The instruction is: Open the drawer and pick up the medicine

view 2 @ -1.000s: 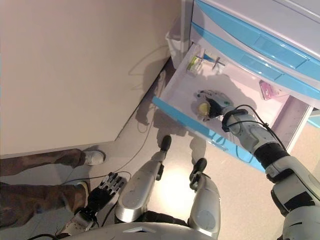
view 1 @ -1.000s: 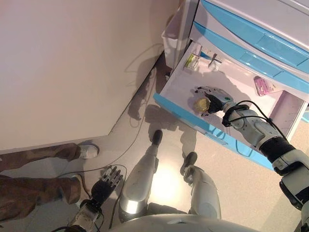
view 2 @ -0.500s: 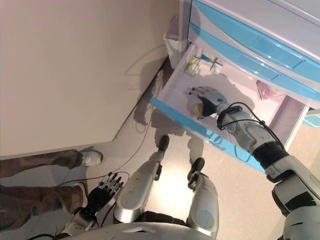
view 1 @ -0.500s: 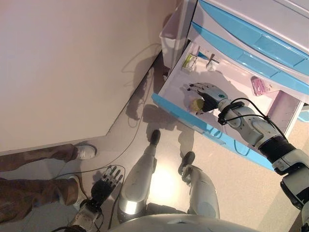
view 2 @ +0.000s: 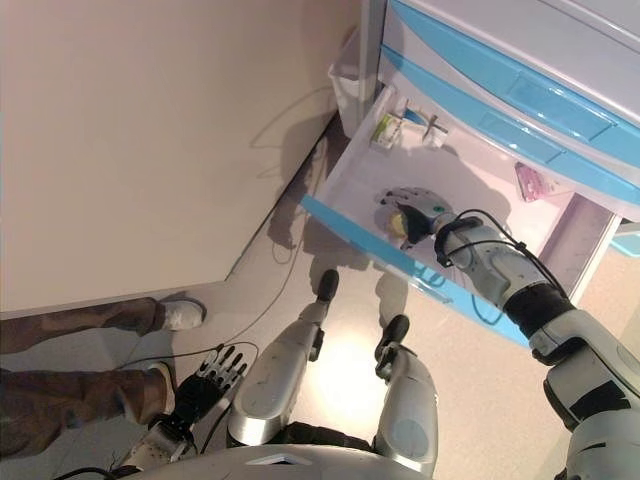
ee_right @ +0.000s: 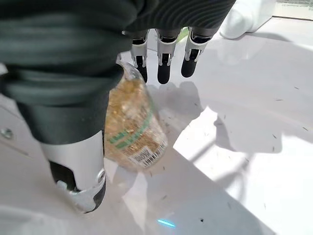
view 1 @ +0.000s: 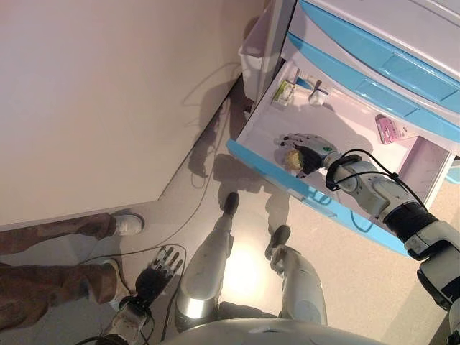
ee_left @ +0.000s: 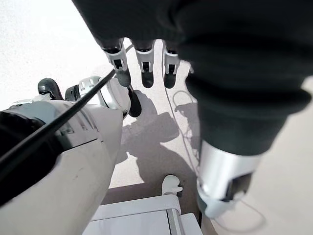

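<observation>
The white drawer with a blue front [view 1: 264, 167] stands pulled open. On its floor lies the medicine, a clear packet with golden-yellow contents [view 1: 291, 159]. My right hand [view 1: 310, 146] is inside the drawer, right over the packet. In the right wrist view the packet [ee_right: 132, 127] lies between the thumb [ee_right: 78, 171] and the fingers [ee_right: 164, 63], which are relaxed and not closed round it. My left hand [view 1: 161, 267] hangs open low by the floor, and its fingers [ee_left: 143, 58] are straight in the left wrist view.
Also in the drawer are a green-and-white box [view 1: 284, 92] at the back left and a pink packet [view 1: 389, 129] at the right. Closed blue-fronted drawers [view 1: 381, 57] sit above. A white bin [view 1: 251, 61] stands beside the cabinet. A person's legs and shoes [view 1: 72, 230] are at the left.
My right hand's fingers, spread half a second ago, are still spread, and the hand has only shifted and turned slightly over the packet. The left hand has not moved.
</observation>
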`<state>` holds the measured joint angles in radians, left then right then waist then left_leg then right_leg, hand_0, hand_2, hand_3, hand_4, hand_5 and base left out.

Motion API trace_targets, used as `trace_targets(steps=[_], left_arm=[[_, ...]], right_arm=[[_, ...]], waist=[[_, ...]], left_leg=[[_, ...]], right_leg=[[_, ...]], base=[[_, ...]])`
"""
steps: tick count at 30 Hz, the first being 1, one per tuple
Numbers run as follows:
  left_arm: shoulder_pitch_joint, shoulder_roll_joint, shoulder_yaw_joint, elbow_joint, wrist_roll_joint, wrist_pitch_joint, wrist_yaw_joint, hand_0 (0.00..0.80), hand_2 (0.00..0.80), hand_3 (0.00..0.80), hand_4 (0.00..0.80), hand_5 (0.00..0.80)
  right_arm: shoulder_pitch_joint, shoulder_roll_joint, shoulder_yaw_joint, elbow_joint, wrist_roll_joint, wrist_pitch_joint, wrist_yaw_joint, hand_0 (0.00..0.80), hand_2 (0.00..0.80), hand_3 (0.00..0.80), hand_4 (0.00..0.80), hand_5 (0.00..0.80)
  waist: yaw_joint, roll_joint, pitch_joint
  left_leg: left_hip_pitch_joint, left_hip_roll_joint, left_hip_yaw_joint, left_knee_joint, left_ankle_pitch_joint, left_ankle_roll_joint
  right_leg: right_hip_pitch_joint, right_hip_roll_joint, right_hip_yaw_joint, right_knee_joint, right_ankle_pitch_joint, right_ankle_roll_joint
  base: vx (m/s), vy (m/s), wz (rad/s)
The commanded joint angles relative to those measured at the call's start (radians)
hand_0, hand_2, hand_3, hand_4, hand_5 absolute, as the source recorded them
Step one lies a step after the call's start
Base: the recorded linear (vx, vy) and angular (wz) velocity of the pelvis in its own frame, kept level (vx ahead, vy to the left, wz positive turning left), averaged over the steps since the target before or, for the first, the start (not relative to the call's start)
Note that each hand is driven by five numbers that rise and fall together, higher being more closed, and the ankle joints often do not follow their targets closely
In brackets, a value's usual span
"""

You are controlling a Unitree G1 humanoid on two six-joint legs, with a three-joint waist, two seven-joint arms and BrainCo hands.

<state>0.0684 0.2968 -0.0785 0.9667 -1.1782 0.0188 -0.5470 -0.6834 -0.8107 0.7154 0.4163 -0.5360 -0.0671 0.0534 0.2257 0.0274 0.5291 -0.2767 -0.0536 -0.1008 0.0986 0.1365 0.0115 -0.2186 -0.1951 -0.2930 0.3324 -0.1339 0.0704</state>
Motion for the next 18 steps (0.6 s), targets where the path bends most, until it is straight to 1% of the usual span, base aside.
trace_targets(steps=[1,7,8,10,12,18], left_arm=[[0.017,0.048,-0.003,0.019,0.001,-0.006,-0.015,0.000,0.000,0.000,0.000,0.000],[0.010,0.050,-0.004,0.014,0.002,-0.002,-0.008,0.000,0.000,0.000,0.000,0.000],[0.010,0.051,-0.005,0.014,0.003,-0.002,-0.008,0.000,0.000,0.000,0.000,0.000],[0.011,0.051,-0.004,0.017,0.004,-0.002,-0.011,0.000,0.000,0.000,0.000,0.000],[0.012,0.051,-0.002,0.021,0.002,-0.004,-0.015,0.000,0.000,0.000,0.000,0.000],[0.014,0.049,-0.003,0.015,0.006,-0.008,-0.014,0.000,0.000,0.000,0.000,0.000]], right_arm=[[-0.028,-0.005,0.059,0.003,-0.012,-0.014,-0.003,0.000,0.000,0.000,0.000,0.000],[-0.024,0.006,0.062,0.017,-0.020,-0.012,-0.011,0.000,0.000,0.000,0.000,0.000],[-0.024,0.007,0.062,0.018,-0.021,-0.013,-0.010,0.044,0.044,0.044,0.044,0.044],[-0.022,0.008,0.061,0.019,-0.023,-0.012,-0.010,0.533,0.533,0.533,0.533,0.533],[-0.021,0.009,0.060,0.020,-0.022,-0.012,-0.012,0.800,0.800,0.800,0.800,0.800],[-0.019,0.010,0.056,0.018,-0.017,-0.024,-0.012,0.800,0.800,0.800,0.800,0.800]], waist=[[0.025,-0.035,-0.034],[0.025,-0.035,-0.032],[0.025,-0.035,-0.033],[0.026,-0.035,-0.034],[0.026,-0.035,-0.033],[0.027,-0.035,-0.034]], left_leg=[[-0.020,0.034,0.035,0.140,-0.176,-0.022],[-0.019,0.033,0.032,0.137,-0.176,-0.022],[-0.019,0.034,0.031,0.137,-0.177,-0.022],[-0.020,0.032,0.030,0.138,-0.177,-0.022],[-0.021,0.031,0.029,0.141,-0.178,-0.021],[-0.017,0.032,0.030,0.138,-0.177,-0.022]], right_leg=[[-0.017,-0.032,0.017,-0.094,0.128,0.050],[-0.019,-0.030,0.017,-0.093,0.128,0.050],[-0.019,-0.029,0.017,-0.094,0.128,0.050],[-0.018,-0.030,0.017,-0.095,0.128,0.050],[-0.018,-0.030,0.017,-0.095,0.128,0.049],[-0.017,-0.029,0.017,-0.094,0.126,0.049]], base=[[0.000,0.000,0.00],[0.000,0.000,0.00],[0.000,0.000,0.00],[0.000,0.000,0.00],[0.000,0.000,0.00],[0.000,0.000,0.00]])
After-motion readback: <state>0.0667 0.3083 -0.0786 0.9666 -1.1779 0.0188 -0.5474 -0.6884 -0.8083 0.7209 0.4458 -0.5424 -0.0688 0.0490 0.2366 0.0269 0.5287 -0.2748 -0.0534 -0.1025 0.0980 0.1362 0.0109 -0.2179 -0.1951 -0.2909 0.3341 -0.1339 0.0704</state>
